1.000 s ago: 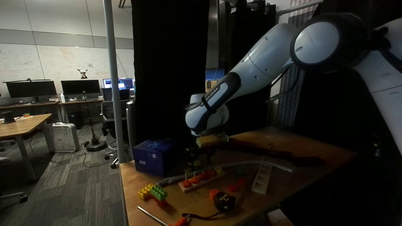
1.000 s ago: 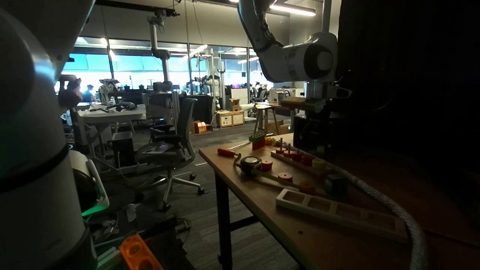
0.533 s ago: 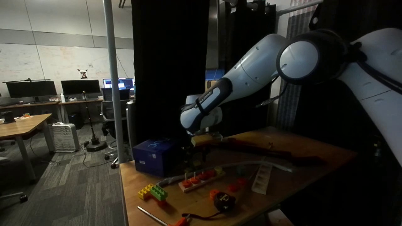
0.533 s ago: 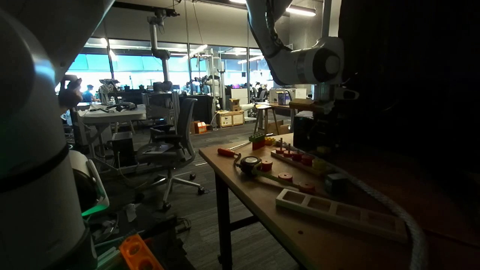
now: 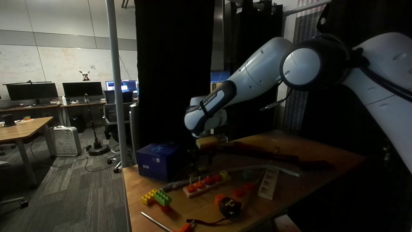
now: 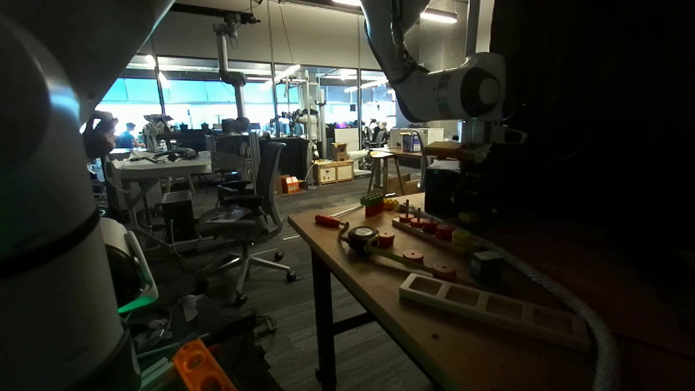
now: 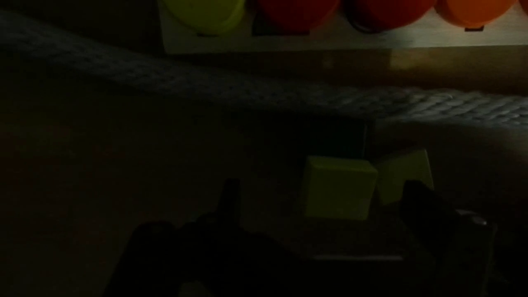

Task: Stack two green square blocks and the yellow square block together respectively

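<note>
My gripper [image 7: 324, 185] is open and points down, its fingers very dark. In the wrist view a dull yellow cube [image 7: 340, 187] sits between the fingers, apart from both. A second yellowish cube [image 7: 406, 175] is beside it, partly hidden by the right finger. A dark, greenish block [image 7: 338, 138] shows just behind the first cube; whether they are stacked I cannot tell. A yellow cube shows under the gripper in both exterior views [image 5: 201, 168] [image 6: 468, 217]. A dark green cube [image 6: 486, 266] stands by the rope, faint in an exterior view [image 5: 247, 174]. No bright green cube shows.
A pale rope [image 7: 264, 93] runs between the cubes and a peg board [image 7: 309, 43] with red, orange and yellow rings. A blue box [image 5: 157, 162] stands close to the gripper. Tape measure [image 5: 229, 207], toy bricks [image 5: 162, 197] and a wooden tray [image 5: 266, 195] lie on the table.
The arm has moved slightly toward the blue box and down, mostly in the first half second. The gripper stays open. The objects on the table have not visibly moved.
</note>
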Action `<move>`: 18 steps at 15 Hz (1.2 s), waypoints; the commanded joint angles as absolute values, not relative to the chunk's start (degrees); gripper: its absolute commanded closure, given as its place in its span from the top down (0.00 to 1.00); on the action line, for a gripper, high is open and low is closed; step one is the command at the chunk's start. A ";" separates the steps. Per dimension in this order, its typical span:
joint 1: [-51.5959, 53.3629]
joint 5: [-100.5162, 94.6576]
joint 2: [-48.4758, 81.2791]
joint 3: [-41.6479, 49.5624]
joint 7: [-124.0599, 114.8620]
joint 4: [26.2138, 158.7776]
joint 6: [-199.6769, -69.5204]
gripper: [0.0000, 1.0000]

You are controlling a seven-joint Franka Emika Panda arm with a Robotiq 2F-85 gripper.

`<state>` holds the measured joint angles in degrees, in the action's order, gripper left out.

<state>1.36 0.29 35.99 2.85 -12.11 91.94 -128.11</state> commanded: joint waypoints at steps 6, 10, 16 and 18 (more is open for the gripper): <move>1.45 0.18 38.28 3.65 -13.69 87.59 -122.56 0.58; 1.53 0.10 39.30 3.77 -13.90 86.70 -121.90 0.26; 1.71 -0.12 39.51 4.05 -14.73 85.98 -120.74 0.22; 1.97 -0.38 38.50 4.28 -15.41 86.42 -120.12 0.22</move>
<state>1.35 0.29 38.61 3.59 -13.69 88.35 -122.49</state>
